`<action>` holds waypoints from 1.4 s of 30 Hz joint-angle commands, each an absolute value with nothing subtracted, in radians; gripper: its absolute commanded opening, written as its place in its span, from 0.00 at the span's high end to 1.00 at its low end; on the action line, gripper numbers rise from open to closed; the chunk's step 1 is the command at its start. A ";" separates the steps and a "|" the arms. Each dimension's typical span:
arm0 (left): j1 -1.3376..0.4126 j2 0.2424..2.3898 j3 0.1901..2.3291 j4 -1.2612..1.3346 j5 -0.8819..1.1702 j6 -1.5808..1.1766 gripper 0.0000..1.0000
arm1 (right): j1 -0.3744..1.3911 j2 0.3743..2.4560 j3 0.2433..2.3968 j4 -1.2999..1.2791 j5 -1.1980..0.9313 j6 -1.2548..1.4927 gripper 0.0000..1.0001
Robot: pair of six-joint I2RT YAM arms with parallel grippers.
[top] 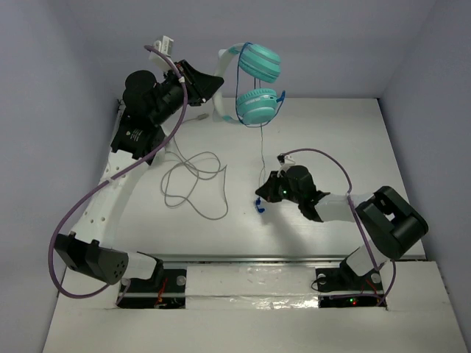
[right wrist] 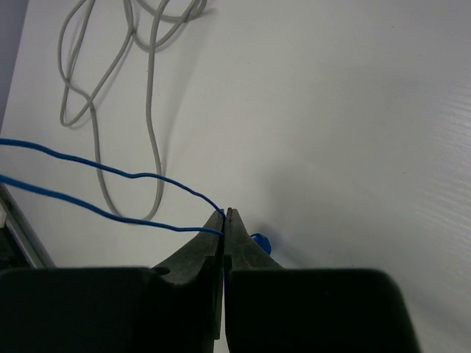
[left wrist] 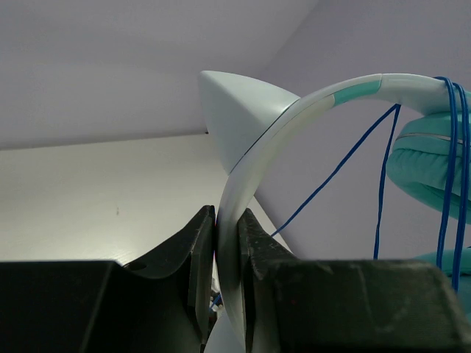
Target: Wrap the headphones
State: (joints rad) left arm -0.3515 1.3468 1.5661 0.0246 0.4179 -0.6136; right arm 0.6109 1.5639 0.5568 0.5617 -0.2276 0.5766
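The headphones hang in the air at the back of the table, with teal ear cups and a white headband. My left gripper is shut on the headband, which passes between its fingers. Thin blue cable is looped round the ear cups and runs down toward the front. My right gripper is low over the table, shut on the blue cable near its end. The blue plug shows just beside its fingertips.
A loose grey cable lies in loops on the white table between the two arms, also in the right wrist view. Its small plug end lies near the left arm. Grey walls enclose the table on three sides.
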 commanded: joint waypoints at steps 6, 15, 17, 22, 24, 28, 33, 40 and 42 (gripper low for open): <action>-0.316 1.335 1.526 0.187 0.210 -0.683 1.00 | 0.742 1.407 0.523 0.499 -0.160 0.612 1.00; -0.307 1.361 1.462 0.204 -0.096 -0.652 1.00 | 0.914 1.220 0.546 0.244 -0.058 0.647 1.00; -0.307 1.377 1.462 0.202 -0.147 -0.640 1.00 | 0.934 1.186 0.555 0.175 -0.048 0.650 1.00; -0.307 1.414 1.463 0.199 -0.256 -0.575 1.00 | 0.986 1.054 0.592 0.039 -0.046 0.629 1.00; -0.307 1.422 1.463 0.189 -0.291 -0.549 1.00 | 0.995 1.020 0.636 -0.064 -0.043 0.617 1.00; -0.307 1.450 1.431 0.179 -0.356 -0.515 1.00 | 1.014 0.959 0.742 -0.222 -0.049 0.582 1.00; -0.354 1.471 1.378 0.176 -0.448 -0.471 1.00 | 1.014 0.959 0.912 -0.417 -0.071 0.528 1.00; -0.478 1.505 1.260 0.140 -0.613 -0.420 1.00 | 1.014 1.008 1.230 -0.624 0.072 0.388 1.00; -0.500 1.516 1.246 0.095 -0.620 -0.428 1.00 | 1.014 1.029 1.311 -0.647 0.094 0.358 1.00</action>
